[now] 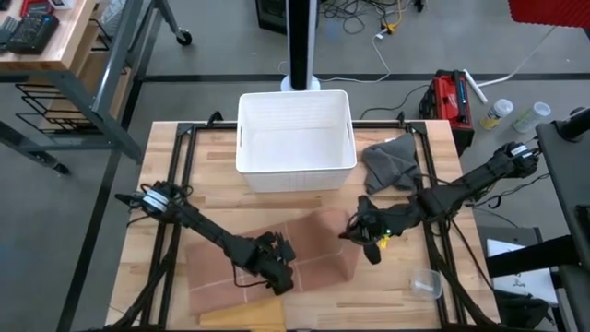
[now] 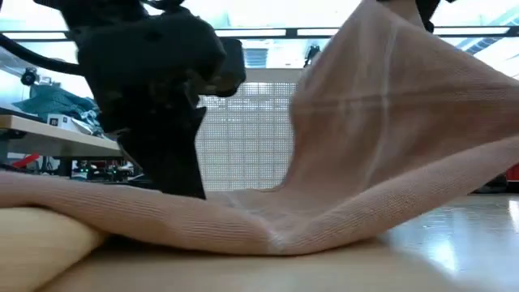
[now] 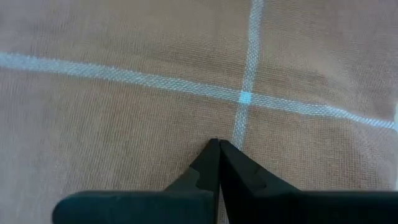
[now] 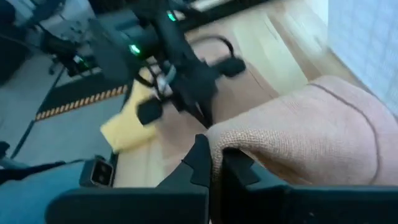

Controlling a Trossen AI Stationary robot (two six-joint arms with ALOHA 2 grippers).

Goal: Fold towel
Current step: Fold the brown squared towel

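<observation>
I have the pink towel (image 1: 277,254) lying near the front edge of the table (image 1: 166,198). My right gripper (image 1: 367,231) is pinched tight on the towel's right edge and lifts it. My left gripper (image 1: 277,267) has its 2 fingers closed and pushes down on the middle. I think I should carry the edge over slowly and keep the left one pressing so nothing slides.

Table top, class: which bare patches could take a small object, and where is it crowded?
Bare wood lies left of the white basket and beside the clear cup. The pink towel, both end effectors (left, right) and the yellow cloth crowd the front middle.
</observation>
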